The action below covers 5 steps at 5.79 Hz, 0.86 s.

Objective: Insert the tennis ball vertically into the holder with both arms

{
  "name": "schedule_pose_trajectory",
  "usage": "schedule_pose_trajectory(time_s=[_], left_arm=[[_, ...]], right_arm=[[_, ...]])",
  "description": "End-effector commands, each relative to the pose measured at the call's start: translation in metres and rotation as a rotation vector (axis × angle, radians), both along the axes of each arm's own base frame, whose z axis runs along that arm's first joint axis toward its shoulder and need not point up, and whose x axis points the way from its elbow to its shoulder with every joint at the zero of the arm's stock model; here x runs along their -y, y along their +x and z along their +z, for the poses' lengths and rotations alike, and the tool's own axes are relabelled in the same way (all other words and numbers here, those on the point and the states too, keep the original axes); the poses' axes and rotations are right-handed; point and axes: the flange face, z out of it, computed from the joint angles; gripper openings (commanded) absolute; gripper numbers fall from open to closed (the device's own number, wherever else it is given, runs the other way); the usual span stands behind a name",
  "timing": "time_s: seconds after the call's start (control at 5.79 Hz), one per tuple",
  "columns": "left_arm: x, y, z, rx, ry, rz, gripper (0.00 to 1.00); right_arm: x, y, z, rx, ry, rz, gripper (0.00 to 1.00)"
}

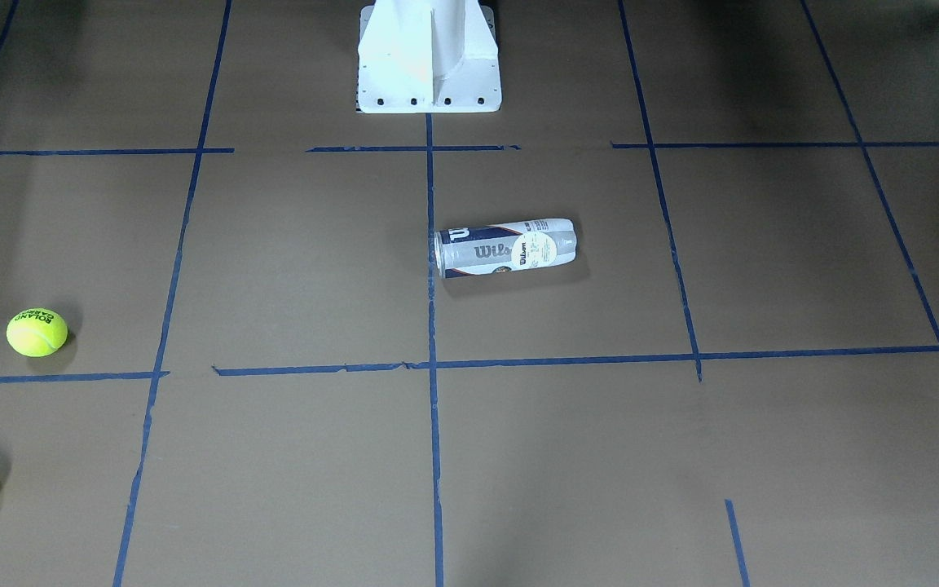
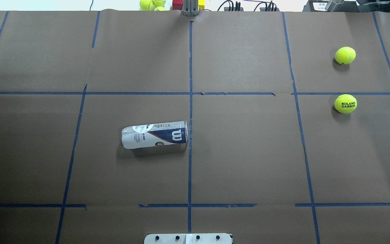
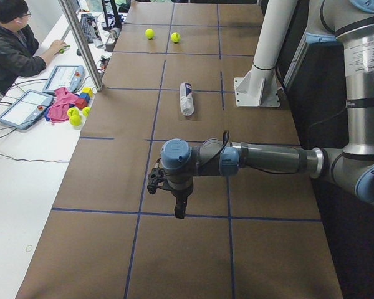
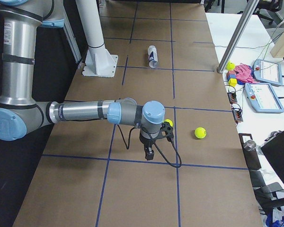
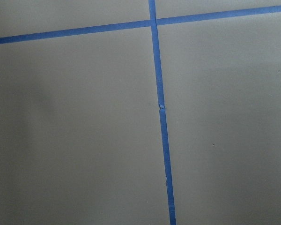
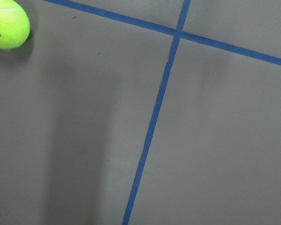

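Note:
The holder [image 2: 155,134] lies on its side near the table's middle, left of the centre tape line; it also shows in the front view [image 1: 506,247]. Two tennis balls lie at the right: one printed ROLAND GARROS [image 2: 345,103] and one farther out [image 2: 345,55]. The right wrist view catches one ball [image 6: 7,28] at its top left corner. My left gripper [image 3: 179,210] hangs over the table's left end, far from the holder. My right gripper [image 4: 148,153] hangs over the right end beside the balls [image 4: 200,133]. I cannot tell whether either is open or shut.
The white pedestal base [image 1: 429,61] stands at the robot's edge of the table. Blue tape lines [image 2: 190,112] cross the brown table cover. An operator [image 3: 12,43] sits at a side table with spare balls and blocks [image 3: 75,115] and teach pendants [image 4: 265,90].

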Motion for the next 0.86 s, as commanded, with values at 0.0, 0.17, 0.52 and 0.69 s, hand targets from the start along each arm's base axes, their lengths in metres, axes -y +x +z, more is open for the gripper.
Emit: schedule_pose_trajectory(time_s=[0.0, 0.17, 0.52, 0.69], left_arm=[[0.001, 0.0, -0.005, -0.002, 0.013, 0.002, 1.0], [0.002, 0.0, -0.009, 0.0, 0.021, 0.001, 1.0], [0.063, 0.006, -0.074, -0.004, 0.215, 0.004, 1.0], [0.066, 0.007, -0.071, -0.008, 0.221, 0.013, 1.0]], right_arm=[[0.001, 0.0, -0.001, 0.002, 0.003, 0.0, 1.0], [0.001, 0.0, -0.002, 0.003, 0.006, 0.0, 1.0], [0.002, 0.0, -0.005, 0.003, 0.011, 0.001, 1.0], [0.002, 0.0, -0.005, 0.003, 0.012, 0.0, 1.0]])
